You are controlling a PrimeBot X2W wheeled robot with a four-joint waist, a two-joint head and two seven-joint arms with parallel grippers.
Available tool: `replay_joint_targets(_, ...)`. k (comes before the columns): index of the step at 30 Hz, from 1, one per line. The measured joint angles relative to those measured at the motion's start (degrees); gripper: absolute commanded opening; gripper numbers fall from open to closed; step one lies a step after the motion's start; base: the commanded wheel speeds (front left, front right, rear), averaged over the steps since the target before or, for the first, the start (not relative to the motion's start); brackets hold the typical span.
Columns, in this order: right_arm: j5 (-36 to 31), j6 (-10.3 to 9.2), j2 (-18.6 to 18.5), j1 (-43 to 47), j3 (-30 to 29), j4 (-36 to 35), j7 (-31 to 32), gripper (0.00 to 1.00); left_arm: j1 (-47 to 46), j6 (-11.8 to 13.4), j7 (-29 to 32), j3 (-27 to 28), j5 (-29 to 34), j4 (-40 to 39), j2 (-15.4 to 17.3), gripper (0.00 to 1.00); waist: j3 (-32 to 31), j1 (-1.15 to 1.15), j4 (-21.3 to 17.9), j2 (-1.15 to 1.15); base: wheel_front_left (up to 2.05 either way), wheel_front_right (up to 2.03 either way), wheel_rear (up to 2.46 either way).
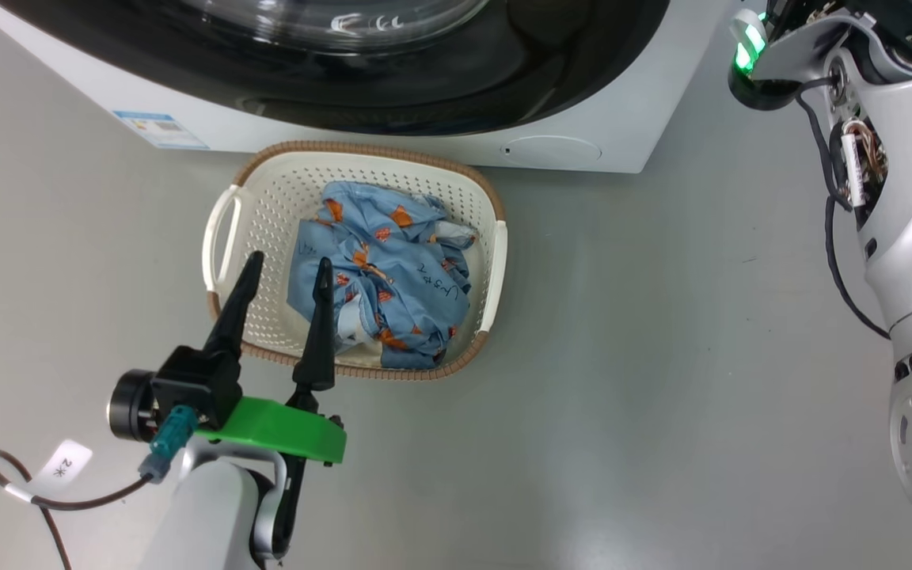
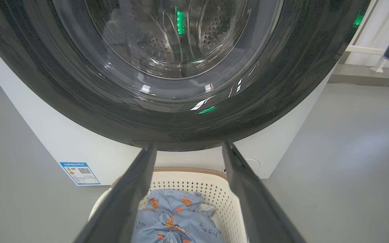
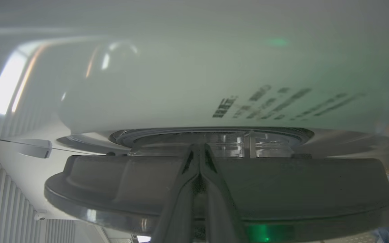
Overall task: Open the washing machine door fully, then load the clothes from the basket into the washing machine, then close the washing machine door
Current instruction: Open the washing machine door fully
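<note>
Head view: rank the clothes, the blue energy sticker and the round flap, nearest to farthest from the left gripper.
1. The clothes, in the basket, just right of the left gripper; one fingertip overlaps them.
2. The blue energy sticker, up-left on the washing machine front.
3. The round flap, farther up-right on that front.

Open-topped basket (image 1: 361,148), washing machine door (image 1: 503,87) covering drum (image 2: 167,44), free floor (image 1: 662,356) alongside.

Basket (image 1: 282,198) sits on the floor (image 1: 662,356), just in front of the washing machine (image 1: 305,136), with the clothes (image 1: 385,273) bunched toward its right side. Left gripper (image 1: 288,258) hangs over the basket's near-left corner, fingers (image 1: 234,309) spread apart. The glossy black washing machine door (image 1: 440,87) shows above.
</note>
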Motion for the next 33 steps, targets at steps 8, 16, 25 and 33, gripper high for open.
replay_joint_targets(8, -1.25, 0.00, -0.31, -1.96, 1.31, 1.45, 0.14, 0.00, -0.63, 0.45, 0.00, -0.89, -0.58, -0.12, -0.01, 1.00, 0.84, 0.00, 0.85, 0.00, 0.00, 0.00, 0.00)
replay_joint_targets(16, -1.30, 0.00, -0.71, -1.97, 1.52, 1.41, 2.11, 0.00, -0.88, 0.75, 0.00, -0.86, -0.58, -0.33, -0.01, 1.00, 1.09, 0.00, 1.02, 0.00, 0.00, 0.00, 0.00)
replay_joint_targets(25, -1.31, 0.00, -0.67, -1.05, 2.24, -0.46, 4.14, 0.00, -0.88, 0.78, -0.01, -0.62, -0.57, -0.33, -0.02, 1.00, 0.99, 0.00, 0.45, 0.00, 0.00, 0.00, 0.00)
replay_joint_targets(33, -1.30, 0.00, -0.25, 3.29, 3.27, -4.38, 6.54, 0.00, -0.88, 0.79, 0.00, -0.44, -0.57, -0.33, -0.01, 1.00, 0.51, 0.00, -0.34, 0.00, 0.00, 0.00, 0.00)
